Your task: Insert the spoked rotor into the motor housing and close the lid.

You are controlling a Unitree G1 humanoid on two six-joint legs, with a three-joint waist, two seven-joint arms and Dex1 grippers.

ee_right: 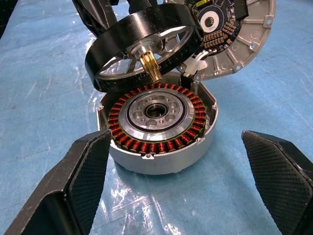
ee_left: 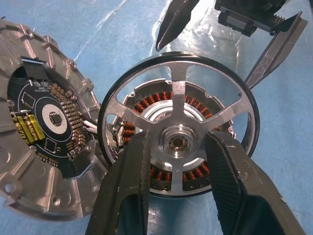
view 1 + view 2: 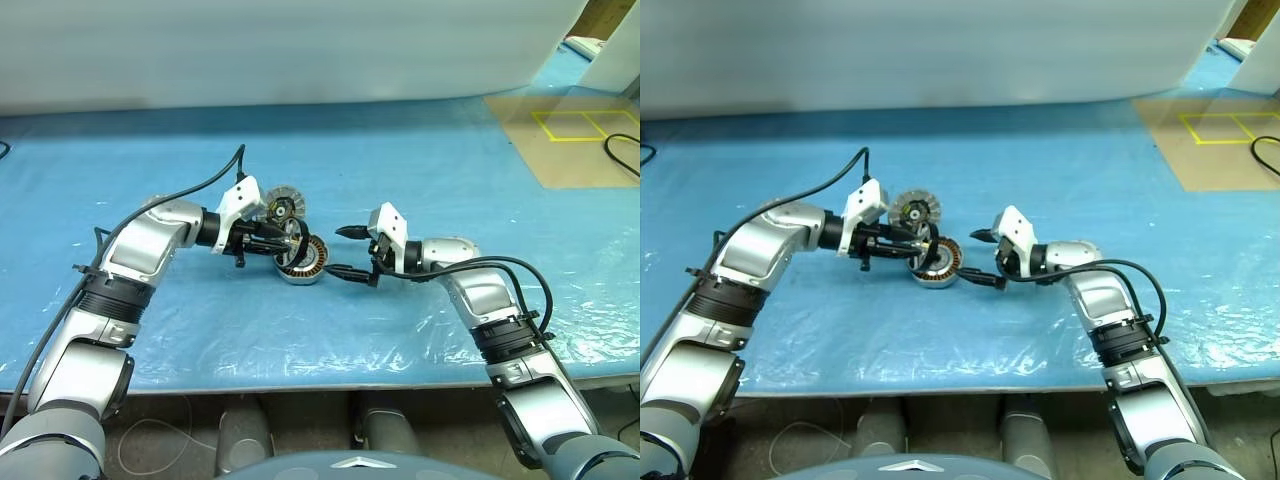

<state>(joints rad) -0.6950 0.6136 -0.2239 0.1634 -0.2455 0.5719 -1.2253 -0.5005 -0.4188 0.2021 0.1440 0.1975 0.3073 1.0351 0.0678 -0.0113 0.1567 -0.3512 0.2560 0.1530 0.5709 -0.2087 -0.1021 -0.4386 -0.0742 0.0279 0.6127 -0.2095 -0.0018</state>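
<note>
The motor housing (image 1: 155, 113) sits on the blue table with its ring of copper windings facing up. Its lid (image 2: 49, 117) stands swung open at the far edge, showing radial ribs and a dark circuit centre. My left gripper (image 2: 177, 141) is shut on the hub of the spoked rotor (image 1: 139, 30). It holds the black wheel tilted just above the housing's far rim, with a brass pinion pointing down toward the centre. Just to the right of the housing, my right gripper (image 3: 338, 251) is open, both fingers short of the shell and clear of it.
A blue plastic sheet (image 3: 420, 160) covers the table, whose front edge runs close to me. At the far right lies a brown board (image 3: 570, 140) with yellow tape squares and a black cable (image 3: 620, 155). A white panel (image 3: 280, 50) closes the back.
</note>
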